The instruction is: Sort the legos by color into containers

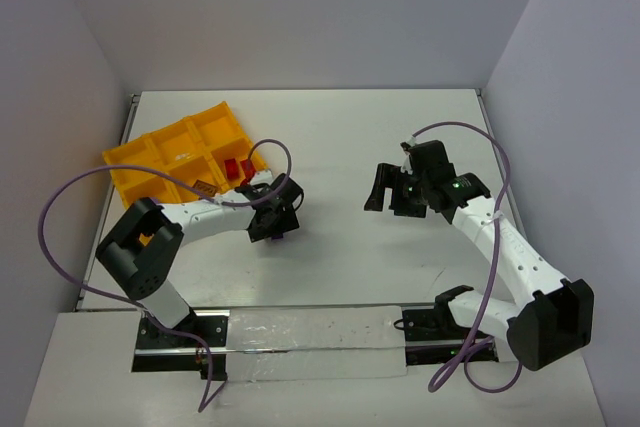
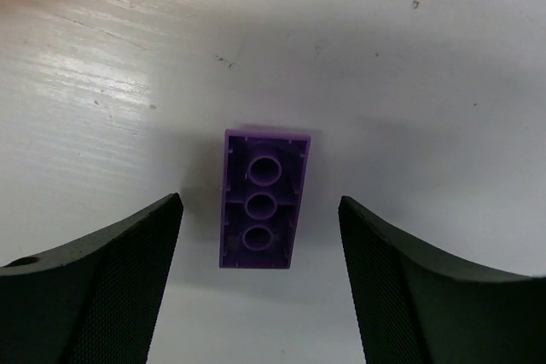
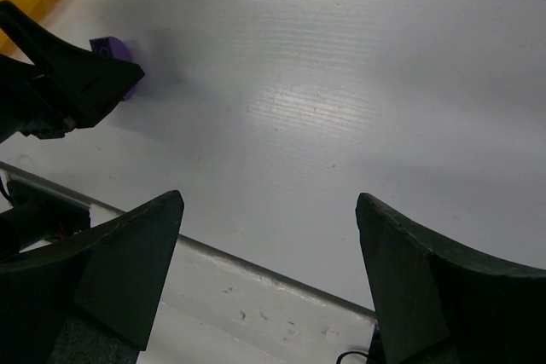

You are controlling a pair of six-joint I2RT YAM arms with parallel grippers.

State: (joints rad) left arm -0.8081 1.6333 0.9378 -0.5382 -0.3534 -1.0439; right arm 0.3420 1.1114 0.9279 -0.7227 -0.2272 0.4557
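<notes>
The left gripper (image 2: 260,202) hangs just above a white table (image 1: 340,147), fingers spread wide and released. A purple lego (image 2: 263,200) lies between them, hollow side up, touching neither finger. Red legos (image 1: 237,167) sit in one cell of the yellow tray (image 1: 160,142) just beyond. Well apart to the right, the right gripper (image 3: 270,196) hovers over bare table, spread open and holding nothing.

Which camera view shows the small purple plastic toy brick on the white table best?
The left wrist view: the small purple plastic brick lies whole, hollow side up, mid-frame. In the top external view the left gripper covers it. The right wrist view shows only one corner behind that gripper.
</notes>
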